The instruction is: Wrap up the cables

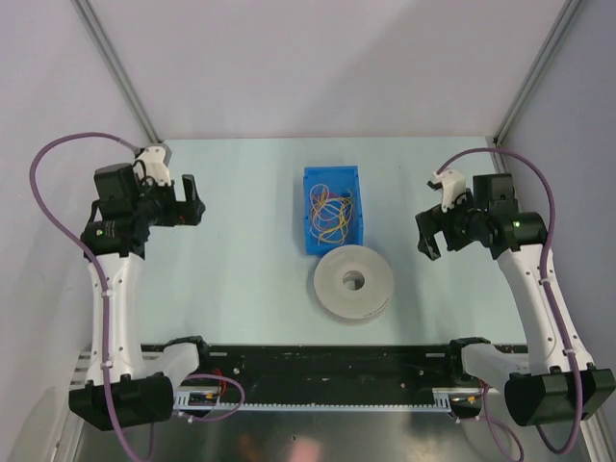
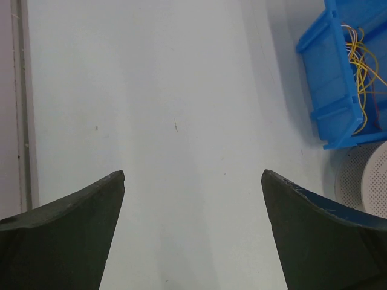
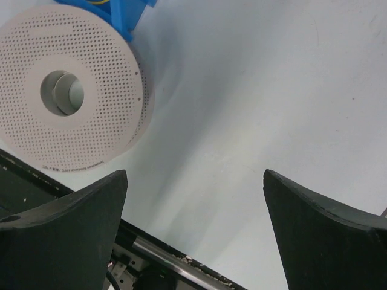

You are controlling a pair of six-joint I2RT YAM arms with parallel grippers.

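Note:
The cables point(image 1: 331, 214) are a loose tangle of thin yellow and orange wires lying inside a blue bin point(image 1: 313, 181) at the table's middle. The left wrist view shows yellow cables point(image 2: 360, 72) in that bin point(image 2: 329, 78) at the upper right. My left gripper point(image 1: 195, 200) hovers open left of the bin, well apart from it, nothing between its fingers point(image 2: 78, 229). On the other side, my right gripper point(image 1: 427, 233) also stands open and empty, right of the bin. Its fingers point(image 3: 320, 235) frame bare table.
A round white perforated spool point(image 1: 352, 283) with a central hole lies just in front of the bin, and its disc point(image 3: 66, 90) fills the right wrist view's upper left. A black rail point(image 1: 327, 361) runs along the near table edge. Grey walls close the back and sides.

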